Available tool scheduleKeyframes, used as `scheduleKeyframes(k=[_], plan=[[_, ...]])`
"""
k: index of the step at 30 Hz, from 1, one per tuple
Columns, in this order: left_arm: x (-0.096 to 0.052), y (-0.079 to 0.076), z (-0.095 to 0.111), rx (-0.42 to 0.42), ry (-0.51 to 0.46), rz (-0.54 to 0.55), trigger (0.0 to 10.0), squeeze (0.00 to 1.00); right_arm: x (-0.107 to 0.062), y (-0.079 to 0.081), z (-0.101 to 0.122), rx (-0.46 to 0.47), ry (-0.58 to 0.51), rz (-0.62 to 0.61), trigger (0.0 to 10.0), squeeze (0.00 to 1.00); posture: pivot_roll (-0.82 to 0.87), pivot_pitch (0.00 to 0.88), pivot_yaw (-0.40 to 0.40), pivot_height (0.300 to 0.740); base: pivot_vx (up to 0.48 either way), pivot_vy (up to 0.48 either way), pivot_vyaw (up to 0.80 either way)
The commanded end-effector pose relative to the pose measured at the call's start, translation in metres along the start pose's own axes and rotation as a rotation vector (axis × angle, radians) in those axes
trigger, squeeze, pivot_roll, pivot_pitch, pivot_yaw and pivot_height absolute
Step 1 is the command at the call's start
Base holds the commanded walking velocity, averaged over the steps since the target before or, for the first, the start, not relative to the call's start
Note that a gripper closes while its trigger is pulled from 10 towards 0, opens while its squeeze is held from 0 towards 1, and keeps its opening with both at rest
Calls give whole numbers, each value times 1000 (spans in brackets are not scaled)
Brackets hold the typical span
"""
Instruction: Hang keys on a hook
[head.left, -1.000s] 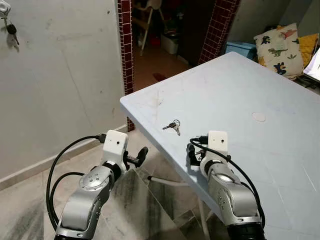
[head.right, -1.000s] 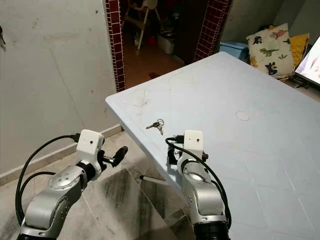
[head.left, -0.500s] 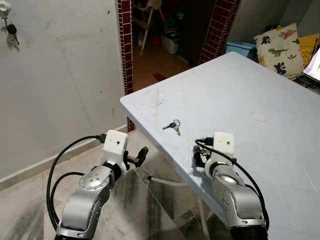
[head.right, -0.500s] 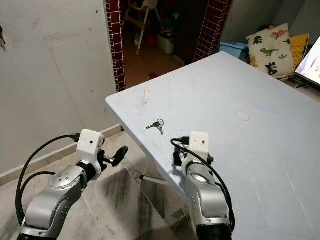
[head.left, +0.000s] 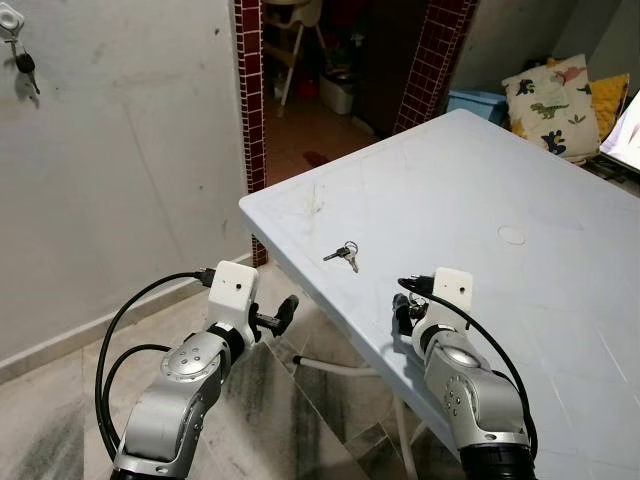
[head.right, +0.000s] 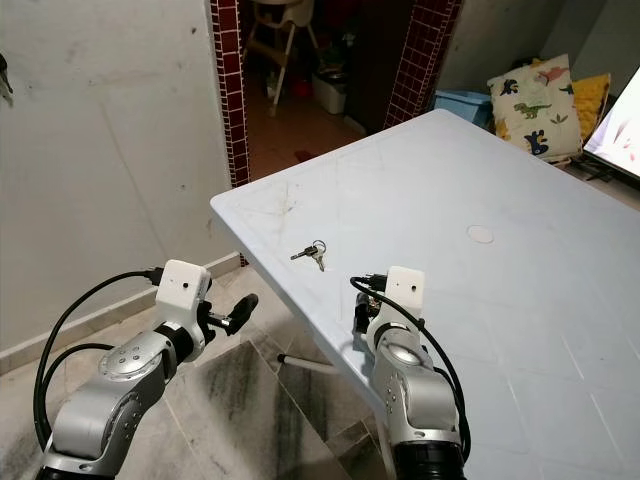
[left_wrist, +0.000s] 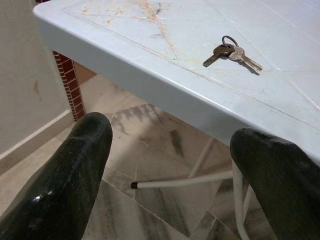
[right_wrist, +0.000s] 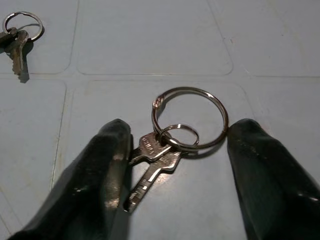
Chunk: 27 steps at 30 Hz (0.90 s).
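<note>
My right gripper (right_wrist: 172, 170) rests low on the pale blue plastic table (head.left: 560, 300), its two black fingers (right_wrist: 100, 175) spread apart on either side of a key ring (right_wrist: 190, 117) carrying two silver keys (right_wrist: 150, 167). The keys lie flat on the tabletop between the fingers, one finger just beside the key heads, not clamped. A second, smaller set of keys (head.left: 345, 253) lies farther along the table, near its front edge. My left gripper (left_wrist: 175, 185) hangs off the table's edge above the marble floor (left_wrist: 150, 150), fingers wide apart and empty. High on the grey wall (head.left: 130, 150) to my left, another key (head.left: 25, 68) hangs from a white hook (head.left: 10, 18). Beyond the table stands a dinosaur-print cushion (head.left: 553, 92).
</note>
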<state>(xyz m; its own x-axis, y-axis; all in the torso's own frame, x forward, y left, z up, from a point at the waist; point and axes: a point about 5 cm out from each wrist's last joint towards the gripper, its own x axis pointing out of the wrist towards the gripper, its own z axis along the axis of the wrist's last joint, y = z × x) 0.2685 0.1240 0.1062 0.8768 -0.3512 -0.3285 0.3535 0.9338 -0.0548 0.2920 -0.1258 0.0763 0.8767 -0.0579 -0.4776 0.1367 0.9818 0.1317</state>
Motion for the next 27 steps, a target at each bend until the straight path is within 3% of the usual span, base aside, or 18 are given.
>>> scheduleKeyframes(k=[1,10,17,27], plan=[[2,-3,-1,3,15,-15,10000,0,1,13,-22,24,105,44,0,0,135,45,-87,740,0,0,0],[2,-4,0,0,12,-13,10000,0,7,40,-8,-27,59,204,0,0,139,46,-89,740,0,0,0],[2,-4,-1,-5,12,-12,10000,0,3,49,-15,-106,67,311,0,0,136,50,-90,740,0,0,0],[3,-5,0,-4,8,-15,10000,0,1,51,-17,-164,40,344,0,0,136,50,-88,740,0,0,0]])
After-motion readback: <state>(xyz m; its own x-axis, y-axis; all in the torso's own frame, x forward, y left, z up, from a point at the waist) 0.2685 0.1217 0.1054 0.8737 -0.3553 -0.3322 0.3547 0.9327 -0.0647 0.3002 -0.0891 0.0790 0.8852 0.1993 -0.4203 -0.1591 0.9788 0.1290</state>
